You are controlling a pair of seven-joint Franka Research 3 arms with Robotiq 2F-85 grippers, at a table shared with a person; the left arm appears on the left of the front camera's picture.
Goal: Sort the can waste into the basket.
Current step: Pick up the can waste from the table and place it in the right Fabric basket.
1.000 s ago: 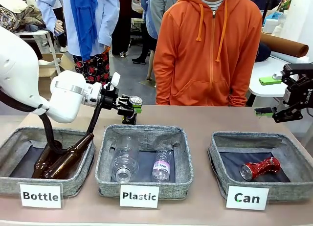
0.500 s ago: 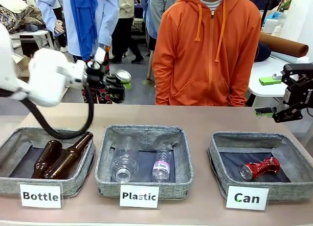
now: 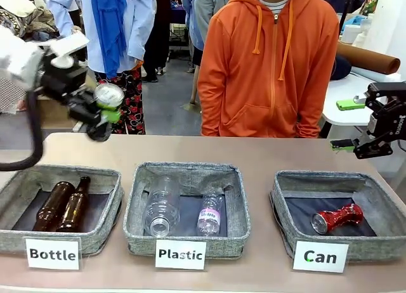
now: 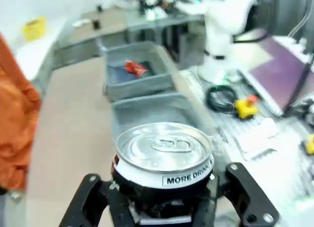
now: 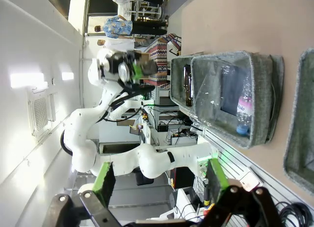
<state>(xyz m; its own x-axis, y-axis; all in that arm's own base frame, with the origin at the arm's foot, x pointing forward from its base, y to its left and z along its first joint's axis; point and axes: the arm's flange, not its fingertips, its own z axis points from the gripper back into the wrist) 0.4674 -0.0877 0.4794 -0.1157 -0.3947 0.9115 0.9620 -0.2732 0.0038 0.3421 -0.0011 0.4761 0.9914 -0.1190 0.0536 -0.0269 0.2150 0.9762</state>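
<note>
Because the left gripper (image 3: 104, 112) is clamped on the black-blue can (image 3: 109, 96), held high at the desk's left end above the "Bottle" basket (image 3: 108, 179), you must carry it across to the "Can" basket (image 3: 282, 207) at the right. One red can (image 3: 336, 218) already lies there. Your right gripper (image 3: 346, 144) hangs empty, fingers apart, behind that basket, leaving the approach free.
</note>
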